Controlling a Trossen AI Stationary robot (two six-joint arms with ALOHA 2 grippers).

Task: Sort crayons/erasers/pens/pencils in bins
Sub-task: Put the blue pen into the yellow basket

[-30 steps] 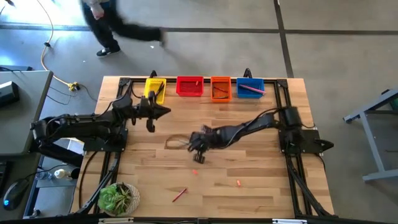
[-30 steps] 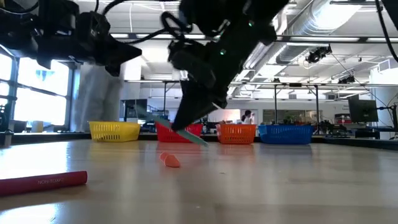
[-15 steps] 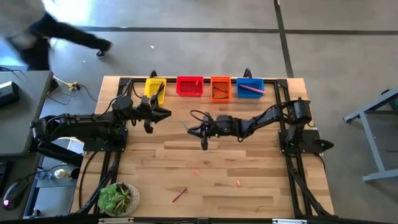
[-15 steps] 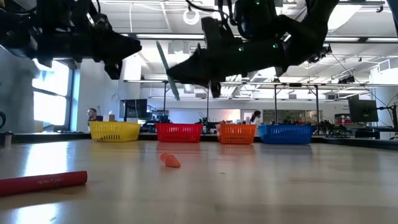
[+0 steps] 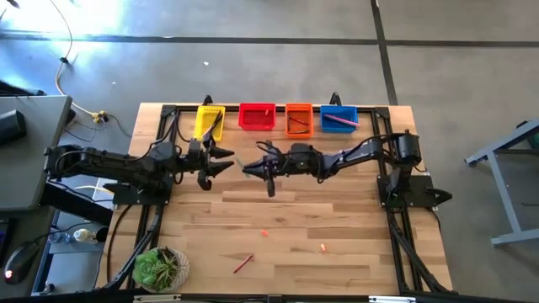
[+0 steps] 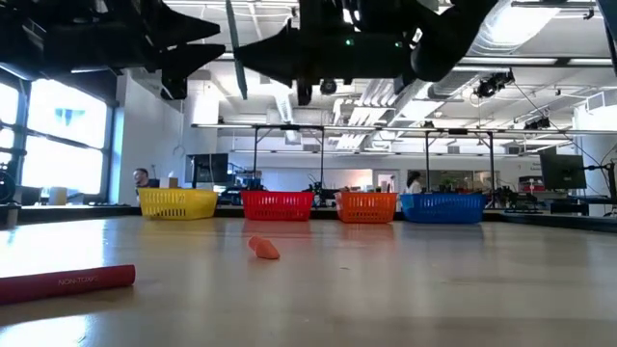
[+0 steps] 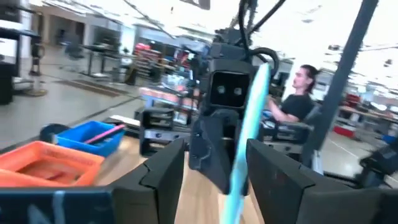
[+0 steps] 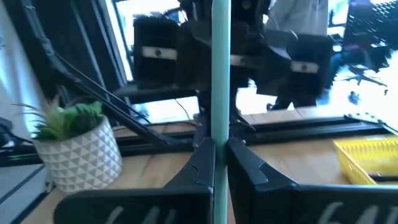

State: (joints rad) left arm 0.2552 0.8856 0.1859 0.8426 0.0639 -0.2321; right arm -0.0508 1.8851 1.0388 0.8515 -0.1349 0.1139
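High above the table stands a thin teal stick [image 7: 250, 118], close to upright, with my right gripper [image 8: 220, 154] shut on it. The right arm reaches in from the table's right to the middle of the far half [image 5: 250, 167]. Facing it from the left, my left gripper [image 7: 214, 158] is open with its fingertips just short of the stick; I see no touch. The bins stand in a row at the far edge: yellow [image 5: 209, 121], red [image 5: 257, 117], orange [image 5: 299, 120], blue [image 5: 338, 119]. Two erasers [image 5: 264, 233] [image 5: 322, 247] and a red crayon [image 5: 242, 263] lie on the near half. My right gripper pinches the teal stick partway along its length [image 8: 220, 134] between its two fingers. The fingers come in level from the table's right and lie across the stick. The stick stands almost upright, lifted well clear of the table [image 6: 234, 53].
A potted plant [image 5: 160, 268] sits at the near left corner. Both arms' black base frames run along the table's left and right sides. The blue bin holds a pink stick [image 5: 341, 120]. People show in the room beyond the table.
My right gripper has risen from the table's middle and gone toward the far left, up to the left gripper, carrying the teal stick. The stick has swung from slanting near the tabletop to almost upright. My left gripper has opened and shifted a little toward the stick.
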